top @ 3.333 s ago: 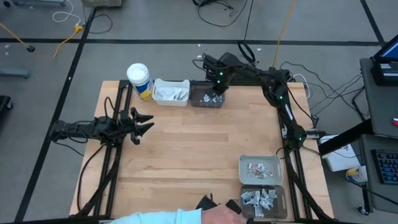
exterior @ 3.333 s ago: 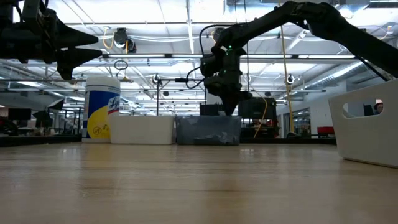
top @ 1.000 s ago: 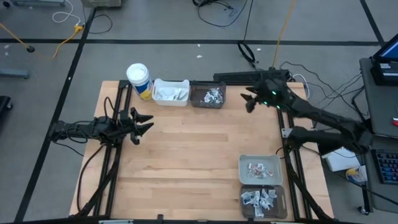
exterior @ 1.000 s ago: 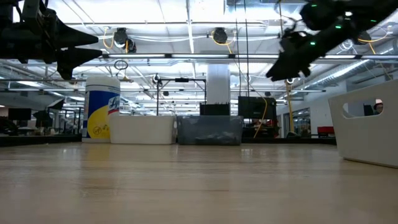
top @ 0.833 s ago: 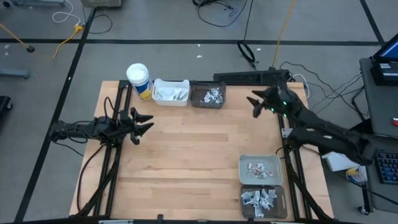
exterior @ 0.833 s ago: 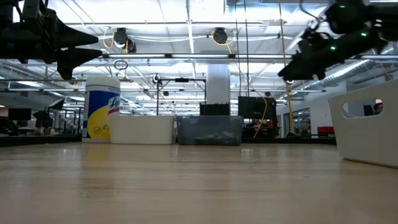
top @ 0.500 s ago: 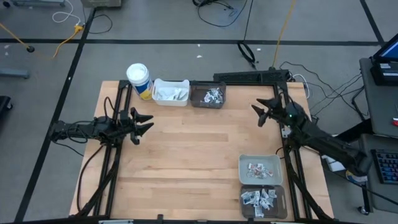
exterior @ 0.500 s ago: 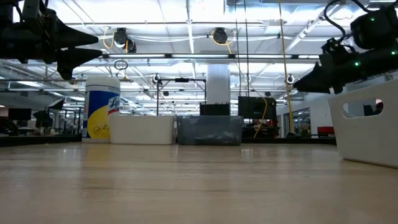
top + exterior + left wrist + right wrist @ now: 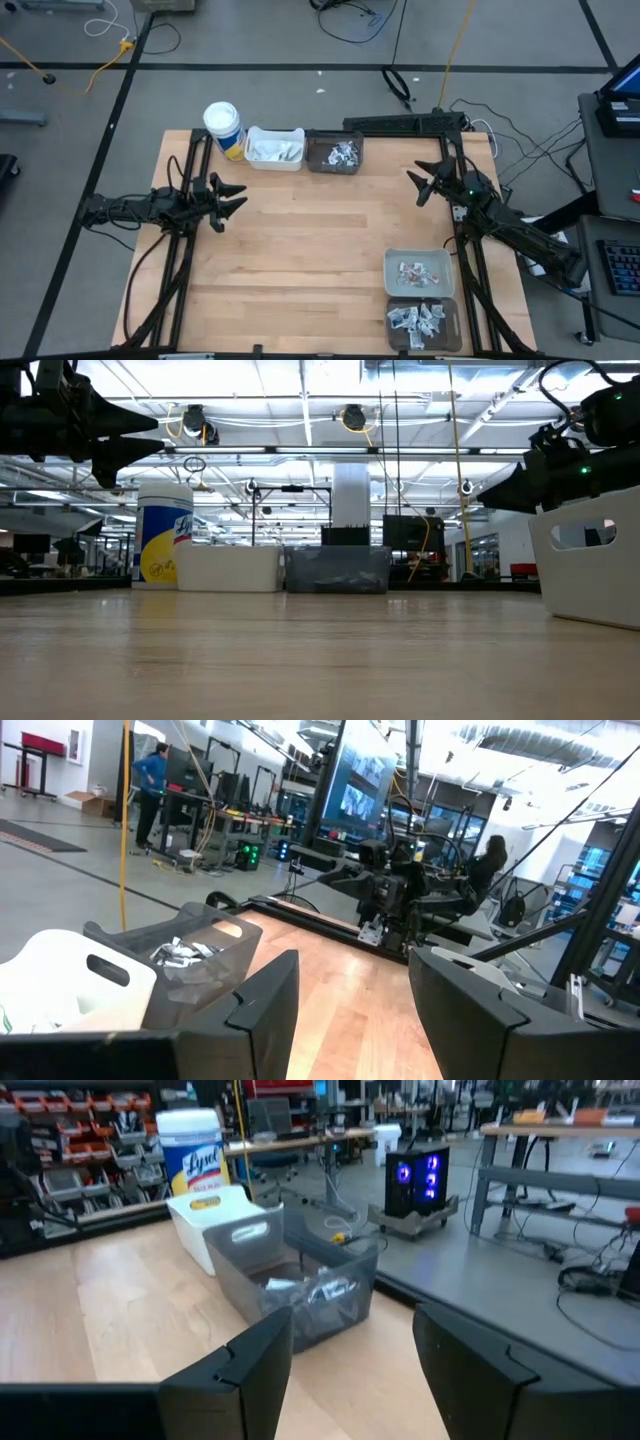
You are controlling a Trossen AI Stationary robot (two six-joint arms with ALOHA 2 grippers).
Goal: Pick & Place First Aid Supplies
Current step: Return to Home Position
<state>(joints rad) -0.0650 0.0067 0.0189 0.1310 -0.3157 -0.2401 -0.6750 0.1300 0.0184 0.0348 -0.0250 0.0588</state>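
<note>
Crinkly foil packets (image 9: 345, 151) all sit in rectangular plastic bins (image 9: 310, 150) at the far edge and near right corner of the woodgrain surface (image 9: 310, 240). Left gripper (image 9: 238, 197) and right gripper (image 9: 414, 186) hover at the sides, jaws spread, empty

Left gripper (image 9: 242, 197), right gripper (image 9: 414, 186) — both splayed

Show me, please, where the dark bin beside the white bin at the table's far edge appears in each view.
High view: dark bin, far edge, just right of the white bin.
Low view: centre, at the far edge.
Left wrist view: in view, just beyond the white bin.
Right wrist view: in view, nearer than the white bin.
Shared landmark: the white bin.
</note>
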